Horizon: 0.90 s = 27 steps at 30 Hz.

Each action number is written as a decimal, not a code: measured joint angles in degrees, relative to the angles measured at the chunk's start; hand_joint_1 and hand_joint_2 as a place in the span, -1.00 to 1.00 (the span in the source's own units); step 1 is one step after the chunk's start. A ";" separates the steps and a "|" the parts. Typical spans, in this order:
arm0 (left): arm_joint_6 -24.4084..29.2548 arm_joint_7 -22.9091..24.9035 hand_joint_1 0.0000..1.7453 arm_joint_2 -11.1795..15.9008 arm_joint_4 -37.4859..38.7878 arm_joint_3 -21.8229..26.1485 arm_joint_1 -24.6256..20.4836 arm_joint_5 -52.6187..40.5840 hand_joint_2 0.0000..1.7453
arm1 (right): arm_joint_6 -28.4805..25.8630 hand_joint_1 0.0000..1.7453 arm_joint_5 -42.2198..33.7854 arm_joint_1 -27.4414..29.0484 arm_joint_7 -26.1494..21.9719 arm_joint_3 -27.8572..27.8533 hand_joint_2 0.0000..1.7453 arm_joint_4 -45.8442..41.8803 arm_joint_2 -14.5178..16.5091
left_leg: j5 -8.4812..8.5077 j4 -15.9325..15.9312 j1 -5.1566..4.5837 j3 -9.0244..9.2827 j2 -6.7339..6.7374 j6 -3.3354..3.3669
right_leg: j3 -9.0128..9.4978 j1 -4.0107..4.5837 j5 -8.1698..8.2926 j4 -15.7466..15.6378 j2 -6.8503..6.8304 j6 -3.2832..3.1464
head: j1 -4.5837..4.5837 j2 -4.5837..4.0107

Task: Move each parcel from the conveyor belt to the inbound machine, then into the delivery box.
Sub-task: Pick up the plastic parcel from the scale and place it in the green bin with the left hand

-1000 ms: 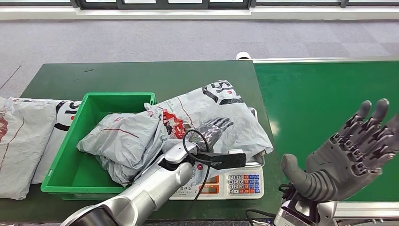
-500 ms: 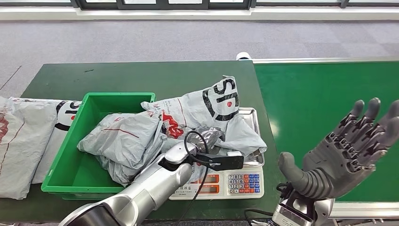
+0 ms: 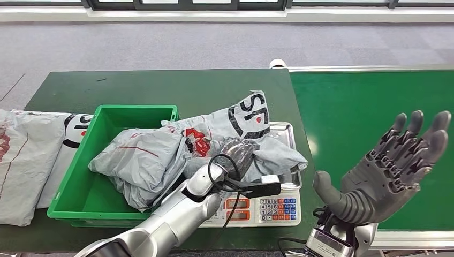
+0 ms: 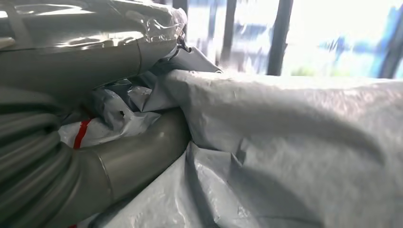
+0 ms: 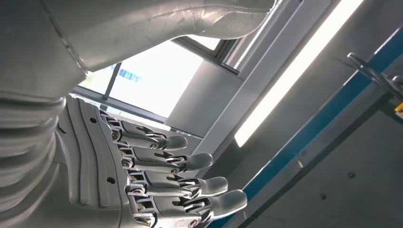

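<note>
— Left robot hand (image 3: 237, 151) from the head view?
— Clenched on the grey parcel (image 3: 235, 134) lying across the scale (image 3: 278, 206), long axis toward the green box (image 3: 80, 176) just left.
— Wrist views?
— Left: parcel film (image 4: 294, 142) bunched against fingers (image 4: 138, 156). Right robot hand (image 5: 142, 175) is spread, empty.

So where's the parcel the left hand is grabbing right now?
In the head view, the grey parcel lies on the scale, gripped by the left hand, right of the green box.
</note>
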 joint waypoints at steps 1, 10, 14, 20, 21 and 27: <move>1.88 -0.90 1.00 0.02 -0.92 0.03 0.36 0.21 1.00 | 0.00 -1.00 0.09 0.00 0.04 0.00 1.00 0.00 0.00 | 0.00 0.00 0.00 -0.01 -0.01 0.00 | 0.00 0.00 0.00 0.00 -0.01 0.00 | 0.01 0.00; 12.18 -14.69 1.00 1.25 -23.68 1.25 8.77 6.17 1.00 | 0.00 -1.00 -0.43 0.00 -0.23 0.00 1.00 0.00 0.00 | -0.05 -0.01 0.00 -0.09 -0.01 -0.02 | -0.09 0.00 -0.04 0.00 0.00 -0.02 | -0.01 0.00; 12.92 -17.67 1.00 2.03 -34.50 1.16 12.47 8.15 1.00 | 0.00 -1.00 -0.64 0.02 -0.36 0.00 1.00 0.00 0.00 | -0.06 -0.01 0.00 -0.09 0.00 -0.03 | -0.10 0.00 -0.05 0.00 0.00 -0.03 | -0.01 0.00; 13.01 -18.28 1.00 3.15 -42.89 0.85 14.84 8.88 1.00 | 0.00 -1.00 -0.68 0.02 -0.49 0.00 1.00 0.00 0.00 | -0.05 -0.01 0.00 -0.07 0.01 -0.03 | -0.09 0.00 -0.05 0.00 0.00 -0.02 | -0.01 0.00; 13.01 -18.28 1.00 3.29 -43.63 0.83 15.06 8.89 1.00 | 0.00 -1.00 -0.68 0.02 -0.51 0.00 1.00 0.00 0.00 | -0.05 -0.01 0.00 -0.07 0.01 -0.03 | -0.09 0.00 -0.05 0.00 0.00 -0.02 | -0.01 0.00; 13.07 -18.49 1.00 3.80 -46.18 0.72 15.76 9.07 1.00 | 0.00 -1.00 -0.68 0.02 -0.64 0.00 1.00 0.00 0.00 | -0.05 0.00 0.00 -0.07 0.00 -0.03 | -0.09 0.00 -0.04 0.00 0.00 -0.02 | -0.01 0.00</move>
